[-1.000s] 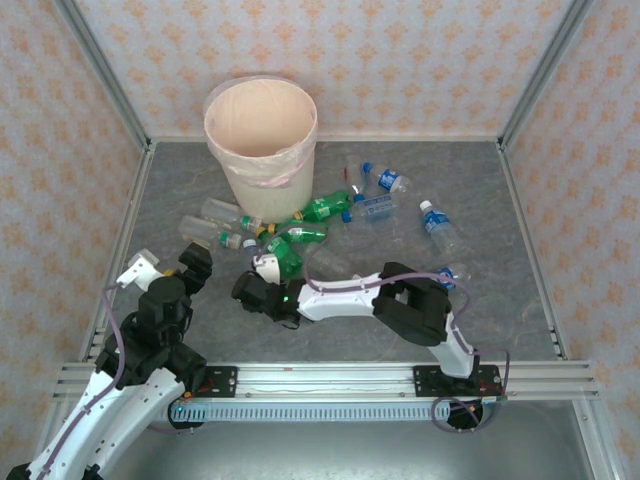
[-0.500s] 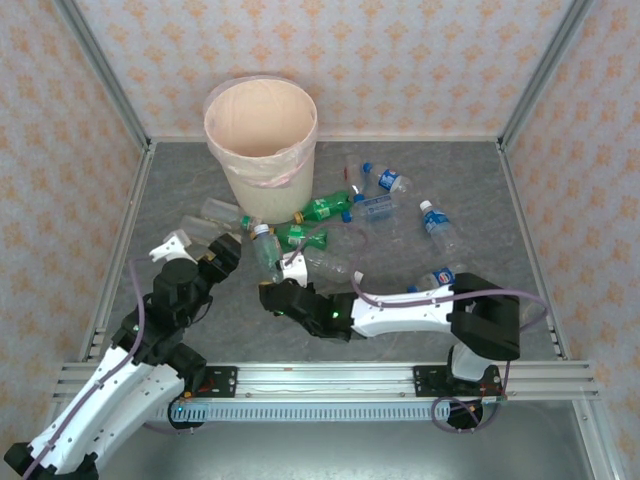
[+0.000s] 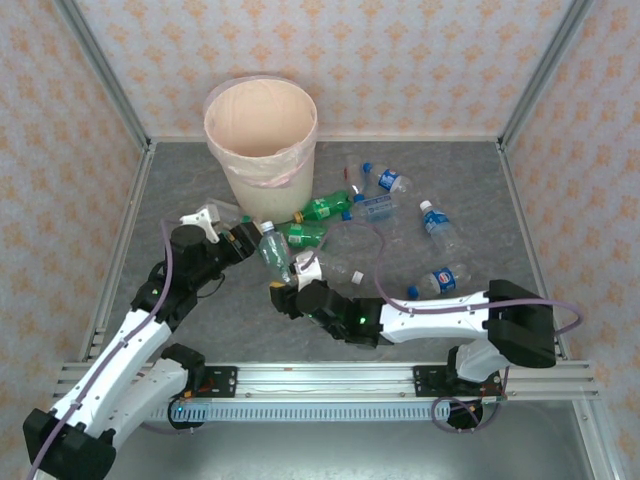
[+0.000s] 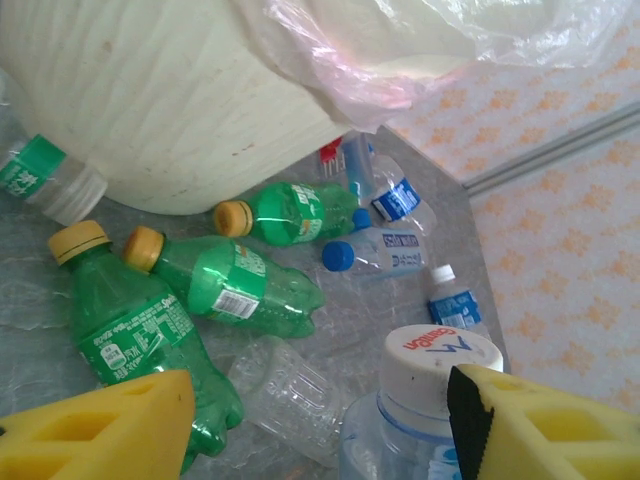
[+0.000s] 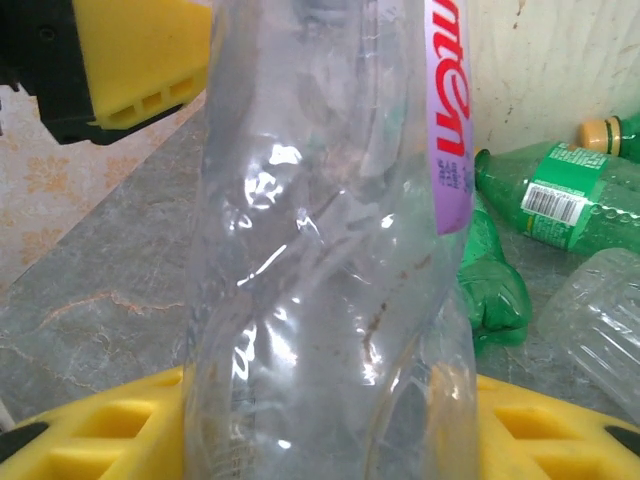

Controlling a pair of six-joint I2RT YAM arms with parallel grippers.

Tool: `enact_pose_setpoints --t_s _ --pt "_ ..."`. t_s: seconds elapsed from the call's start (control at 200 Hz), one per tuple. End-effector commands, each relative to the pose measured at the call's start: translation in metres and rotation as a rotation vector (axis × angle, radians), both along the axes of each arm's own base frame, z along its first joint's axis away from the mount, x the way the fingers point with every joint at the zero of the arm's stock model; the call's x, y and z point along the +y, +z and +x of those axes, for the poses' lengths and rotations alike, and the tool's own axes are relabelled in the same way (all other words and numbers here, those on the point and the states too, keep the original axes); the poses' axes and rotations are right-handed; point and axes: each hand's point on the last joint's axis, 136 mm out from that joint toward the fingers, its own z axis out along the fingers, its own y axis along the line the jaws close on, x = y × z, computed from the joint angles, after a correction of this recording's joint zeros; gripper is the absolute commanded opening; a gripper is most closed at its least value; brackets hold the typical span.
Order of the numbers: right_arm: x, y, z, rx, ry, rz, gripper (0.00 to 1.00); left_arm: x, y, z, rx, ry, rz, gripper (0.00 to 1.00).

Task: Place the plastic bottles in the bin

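My right gripper (image 3: 284, 292) is shut on a clear bottle (image 3: 273, 252) with a white cap, holding it upright above the floor. The bottle (image 5: 330, 250) carries a purple label and stands between the yellow fingers (image 5: 100, 430). My left gripper (image 3: 246, 240) is open at the bottle's top. The white cap (image 4: 440, 355) sits between its yellow pads, close to the right one (image 4: 540, 425). The cream bin (image 3: 262, 150) with its pinkish liner stands at the far left. Green bottles (image 3: 325, 208) (image 4: 235, 285) and clear blue-capped ones (image 3: 435, 225) lie beside it.
Metal frame posts and patterned walls close in the grey floor (image 3: 450, 200). An empty crushed clear bottle (image 4: 290, 395) lies under the left gripper (image 4: 322, 405). The bin's wall (image 4: 170, 90) rises just behind the green bottles. The right arm reaches over the floor at the right front.
The right gripper has raised the clear bottle upright and shifted right. The left arm has swung in from the near left, so its open fingers now flank the cap.
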Motion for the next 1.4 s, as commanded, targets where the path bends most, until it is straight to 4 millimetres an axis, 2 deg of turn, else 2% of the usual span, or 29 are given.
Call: enact_pose_setpoints --t_s 0.0,0.235,0.445,0.596,0.706,0.796,0.881,0.921,1.081,1.251,1.396 --pt "-0.002 0.015 -0.004 -0.046 0.029 0.022 0.54 -0.022 0.032 -0.001 -0.089 -0.139 -0.044 0.68" --pt "0.001 0.012 -0.008 -0.036 0.054 0.028 0.54 -0.034 0.032 -0.001 -0.084 -0.205 -0.063 0.67" --pt "0.003 0.015 -0.009 -0.04 0.061 0.033 0.54 -0.033 0.032 0.001 -0.081 -0.203 -0.052 0.62" --pt "0.003 0.015 -0.01 -0.039 0.066 0.037 0.54 -0.031 0.033 0.003 -0.085 -0.202 -0.048 0.52" --pt "0.003 0.015 -0.011 -0.035 0.068 0.041 0.54 -0.035 0.032 0.003 -0.084 -0.223 -0.056 0.51" --pt "0.002 0.014 -0.011 -0.034 0.065 0.04 0.54 -0.034 0.032 0.004 -0.085 -0.221 -0.052 0.39" --pt "0.001 0.014 -0.01 -0.035 0.058 0.041 0.55 -0.034 0.035 0.004 -0.087 -0.217 -0.049 0.35" --pt "-0.001 0.015 -0.01 -0.035 0.05 0.044 0.57 -0.032 0.039 0.005 -0.095 -0.21 -0.046 0.31" --pt "-0.014 0.016 -0.003 -0.042 -0.017 0.062 0.77 -0.025 0.061 0.005 -0.131 -0.167 -0.046 0.3" --pt "-0.038 0.027 0.001 -0.056 -0.09 0.11 1.0 -0.014 0.1 0.008 -0.196 -0.098 -0.046 0.3" --pt "-0.06 0.042 0.003 -0.082 -0.137 0.146 1.0 -0.001 0.139 0.014 -0.27 -0.018 -0.039 0.3"
